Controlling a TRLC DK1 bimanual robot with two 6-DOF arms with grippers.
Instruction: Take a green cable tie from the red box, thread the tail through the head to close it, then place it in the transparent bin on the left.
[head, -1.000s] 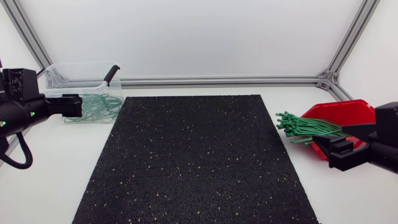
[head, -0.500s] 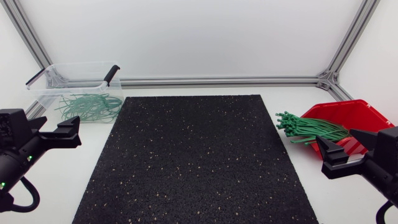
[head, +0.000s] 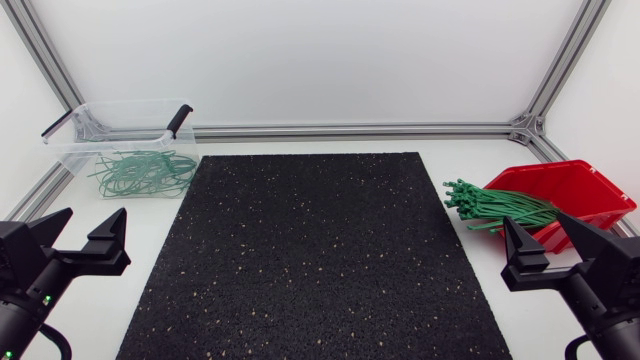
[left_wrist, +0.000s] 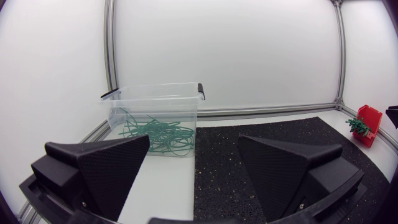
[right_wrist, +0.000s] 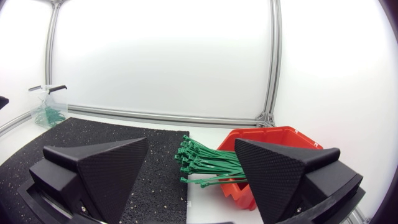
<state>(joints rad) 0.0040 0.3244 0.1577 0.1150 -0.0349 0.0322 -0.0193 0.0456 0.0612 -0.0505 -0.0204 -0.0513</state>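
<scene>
There were two hands (left hand, right hand), one red box, one clear bin, one black mat, two heaps of green ties.

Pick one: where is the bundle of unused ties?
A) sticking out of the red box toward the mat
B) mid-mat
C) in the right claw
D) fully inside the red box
A: the ties lie half out of the red box, with their ends pointing at the mat.
</scene>
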